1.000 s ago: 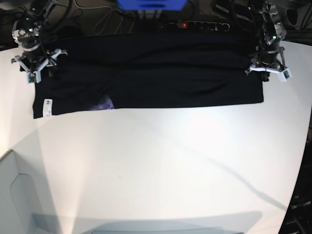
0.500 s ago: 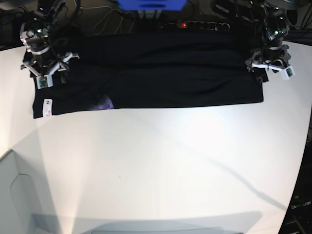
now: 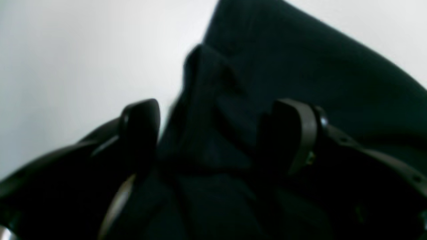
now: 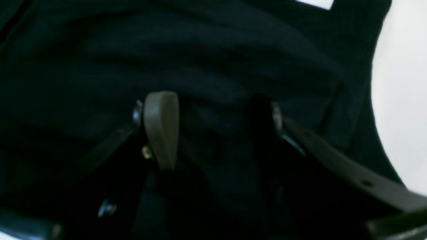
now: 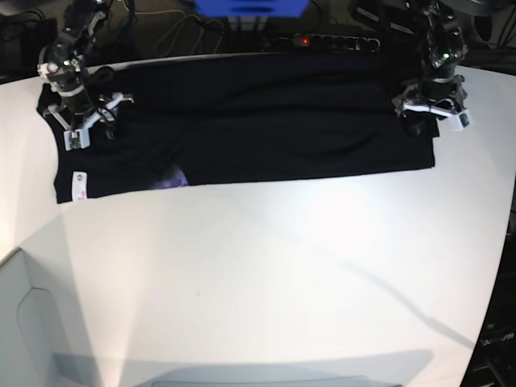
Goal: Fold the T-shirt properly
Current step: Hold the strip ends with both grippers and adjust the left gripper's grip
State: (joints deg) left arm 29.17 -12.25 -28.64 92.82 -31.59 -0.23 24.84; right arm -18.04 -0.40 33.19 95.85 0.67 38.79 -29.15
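Overhead, the T-shirt (image 5: pixel 242 121) lies as a long folded band along the far edge of the white table (image 5: pixel 282 274). Left gripper (image 5: pixel 427 121) and right gripper (image 5: pixel 85 125), jaws spread and empty, stand at its opposite ends.

T-shirts (image 5: pixel 266 121): one is lying on the table
White tags (image 5: pixel 78 185): one is showing on the cloth
Tables (image 5: pixel 266 274): one is carrying the cloth
Grippers: two are showing, left gripper (image 5: pixel 427 113) and right gripper (image 5: pixel 85 121)
Power strips (image 5: pixel 326 40): one is lying behind the table
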